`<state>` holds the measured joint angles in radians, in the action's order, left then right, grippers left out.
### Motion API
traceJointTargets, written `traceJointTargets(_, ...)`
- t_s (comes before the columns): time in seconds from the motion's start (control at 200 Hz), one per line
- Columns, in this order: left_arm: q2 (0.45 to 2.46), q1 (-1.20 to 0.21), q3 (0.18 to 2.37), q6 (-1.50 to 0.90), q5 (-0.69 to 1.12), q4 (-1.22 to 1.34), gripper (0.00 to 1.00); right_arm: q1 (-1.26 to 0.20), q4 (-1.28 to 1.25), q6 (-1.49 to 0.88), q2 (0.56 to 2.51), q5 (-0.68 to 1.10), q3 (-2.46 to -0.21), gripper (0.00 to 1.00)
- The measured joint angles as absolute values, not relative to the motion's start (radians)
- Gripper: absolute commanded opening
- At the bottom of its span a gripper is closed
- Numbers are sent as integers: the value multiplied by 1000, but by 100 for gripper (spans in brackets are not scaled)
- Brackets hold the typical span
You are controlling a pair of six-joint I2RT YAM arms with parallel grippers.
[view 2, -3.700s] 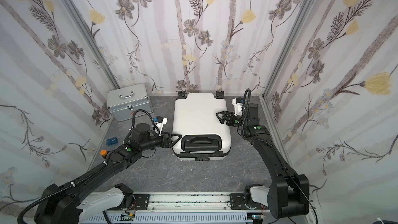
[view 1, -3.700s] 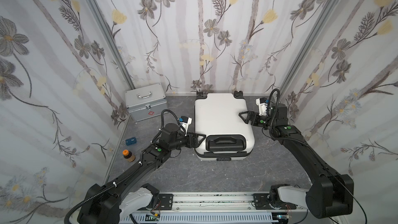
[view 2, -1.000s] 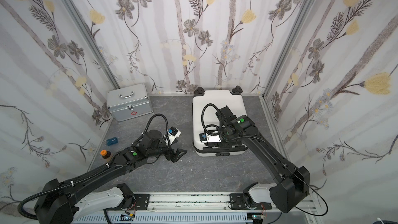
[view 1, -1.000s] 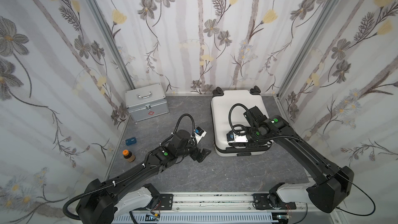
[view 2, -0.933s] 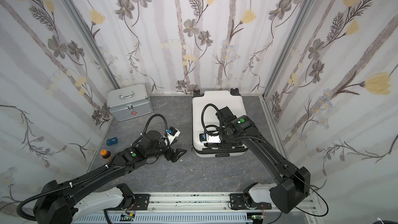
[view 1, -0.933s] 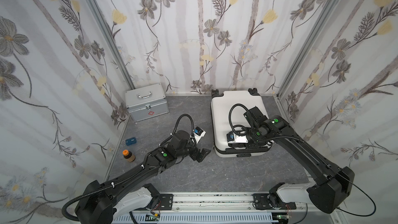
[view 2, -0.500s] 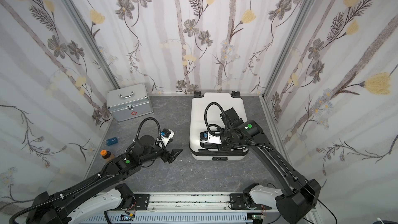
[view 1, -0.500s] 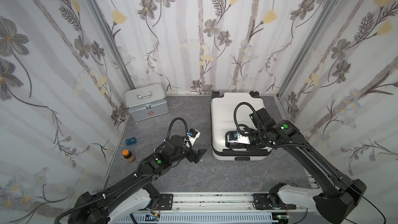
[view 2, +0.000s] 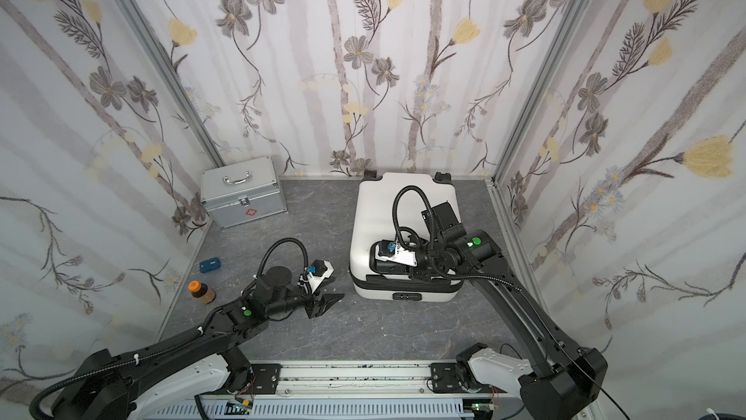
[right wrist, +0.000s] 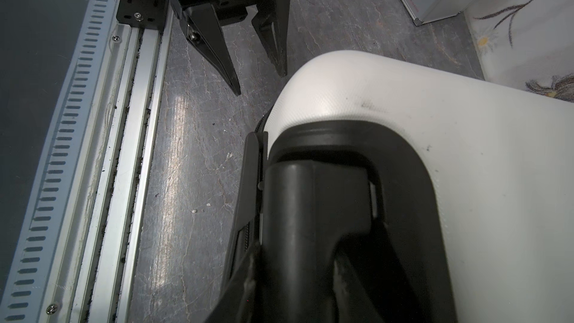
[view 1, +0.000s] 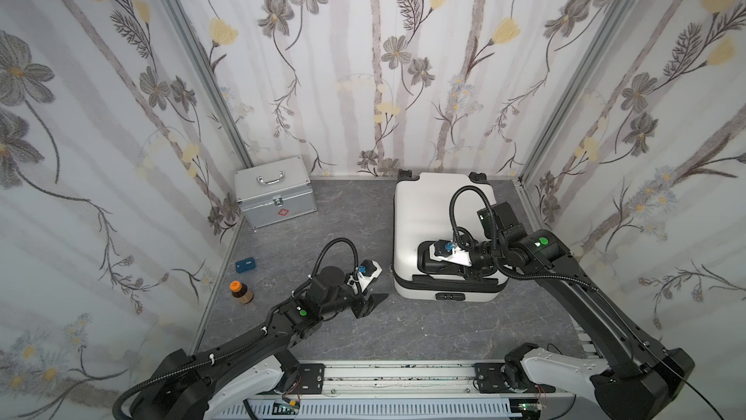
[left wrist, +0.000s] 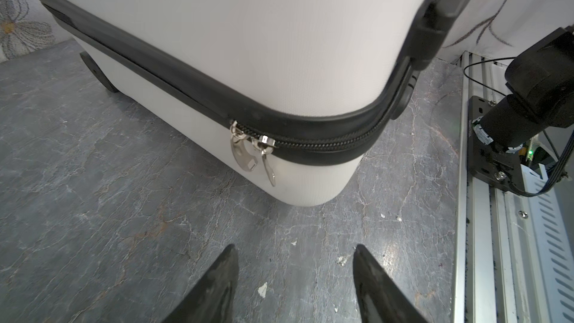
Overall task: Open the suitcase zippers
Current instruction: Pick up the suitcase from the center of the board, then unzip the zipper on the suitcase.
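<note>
Left pincer (left wrist: 294,248): jaws are standing apart with nothing between them, tips hanging low over the worktop (left wrist: 108,212). I am reading it as open and empty.

Straight ahead of the tips, across a strip of bare worktop, the two silver pulls (left wrist: 252,154) are dangling side by side from the zippers (left wrist: 316,147). They are sitting just short of the suitcase (left wrist: 248,42) corner nearest this pincer.

The band is running level along the case's side, crosswise to the pincer's reach, then bending away round that corner. The pulls are hanging downward against the white shell.

I am judging the coming move as a short advance forward and slightly up, with the jaws lined up to pinch one tab.

Right pincer (right wrist: 313,175): sitting up on the case, beyond the left one, and clamping the black handle (right wrist: 310,212) as far as its wrist view shows. The left arm is lying nearer the pulls.
</note>
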<state>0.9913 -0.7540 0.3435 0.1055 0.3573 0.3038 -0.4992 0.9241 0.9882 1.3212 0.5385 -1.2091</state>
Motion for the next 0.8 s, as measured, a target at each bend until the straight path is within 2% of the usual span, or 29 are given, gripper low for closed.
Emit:
traceJointTargets(0.265, 1142, -754, 334, 105, 370, 554, 52, -497, 921, 1031, 1284, 548, -1156, 3)
traceJointTargets(0.315, 1159, -754, 341, 107, 383, 579, 44, -497, 923, 1039, 1279, 548, -1151, 3)
traceJointTargets(0.475, 1185, -754, 361, 134, 434, 596, 36, -497, 925, 1056, 1275, 548, -1150, 3)
traceJointTargets(0.799, 1205, -756, 357, 183, 444, 599, 26, -496, 925, 1067, 1275, 548, -1150, 3)
